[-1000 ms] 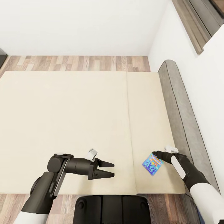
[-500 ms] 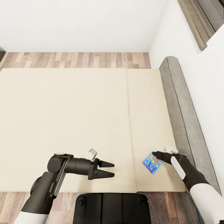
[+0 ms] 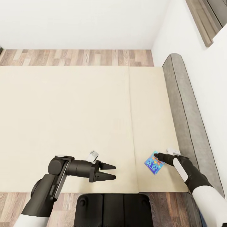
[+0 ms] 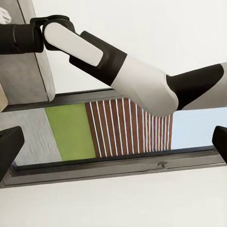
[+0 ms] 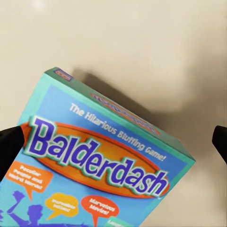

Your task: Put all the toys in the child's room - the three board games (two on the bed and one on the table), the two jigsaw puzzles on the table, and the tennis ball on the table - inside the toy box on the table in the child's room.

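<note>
A small blue board game (image 3: 154,162), lettered Balderdash (image 5: 99,165), lies tilted on the cream bed (image 3: 69,119) near its front right corner, casting a shadow on the mattress. My right gripper (image 3: 160,155) is open just beside and above the box. In the right wrist view its fingertips (image 5: 9,144) stand wide apart on either side of the box (image 5: 113,142). My left gripper (image 3: 112,171) hovers open over the front of the mattress and holds nothing; its fingers (image 4: 9,146) are spread wide. The table and toy box are out of view.
The grey headboard (image 3: 186,107) runs along the right side against a white wall. Wood plank floor (image 3: 75,57) lies beyond the bed's far edge. My dark base (image 3: 113,209) stands at the bed's front edge. A window (image 4: 109,137) appears past my right arm (image 4: 132,75).
The whole view has shifted, so the camera moved. The bed and the blue box slid slightly up the picture together. Both grippers keep the same pose and opening.
</note>
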You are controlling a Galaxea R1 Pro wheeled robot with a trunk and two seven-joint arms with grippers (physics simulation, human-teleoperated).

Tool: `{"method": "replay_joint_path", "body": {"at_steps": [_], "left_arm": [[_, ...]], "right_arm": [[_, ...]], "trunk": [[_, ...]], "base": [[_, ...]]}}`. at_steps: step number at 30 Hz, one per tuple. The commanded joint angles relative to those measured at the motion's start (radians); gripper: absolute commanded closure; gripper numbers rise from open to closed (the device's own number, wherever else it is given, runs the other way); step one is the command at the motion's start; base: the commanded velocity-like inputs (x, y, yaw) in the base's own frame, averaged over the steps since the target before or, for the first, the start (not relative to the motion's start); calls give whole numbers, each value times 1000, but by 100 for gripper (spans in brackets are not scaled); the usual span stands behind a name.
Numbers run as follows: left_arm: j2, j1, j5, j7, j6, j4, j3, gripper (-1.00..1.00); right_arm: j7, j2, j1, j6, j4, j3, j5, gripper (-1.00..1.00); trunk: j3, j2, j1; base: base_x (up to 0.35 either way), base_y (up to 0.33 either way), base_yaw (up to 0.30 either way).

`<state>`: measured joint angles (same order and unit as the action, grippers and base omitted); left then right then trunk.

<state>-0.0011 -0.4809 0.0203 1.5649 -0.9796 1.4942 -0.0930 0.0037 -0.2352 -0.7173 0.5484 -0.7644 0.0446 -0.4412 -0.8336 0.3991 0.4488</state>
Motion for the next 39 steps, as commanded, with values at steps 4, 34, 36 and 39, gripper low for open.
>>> {"method": "replay_joint_path", "body": {"at_steps": [4, 34, 36, 39], "left_arm": [[0, -1, 3, 4, -10, 0, -1, -100], [0, -1, 3, 3, -10, 0, -1, -100], [0, -1, 3, 3, -10, 0, -1, -100], [0, -1, 3, 3, -10, 0, -1, -100]], "right_arm": [[5, 0, 1, 4, 2, 1, 6, -100], [5, -1, 2, 5, 0, -2, 6, -100], [5, -1, 2, 5, -1, -2, 6, -100], [5, 0, 2, 5, -2, -2, 6, -100]], "trunk": [[-8, 1, 1], [-26, 1, 1], [-26, 1, 1], [-26, 1, 1]], "base": [[0, 0, 0], [0, 0, 0], [0, 0, 0], [0, 0, 0]]}}
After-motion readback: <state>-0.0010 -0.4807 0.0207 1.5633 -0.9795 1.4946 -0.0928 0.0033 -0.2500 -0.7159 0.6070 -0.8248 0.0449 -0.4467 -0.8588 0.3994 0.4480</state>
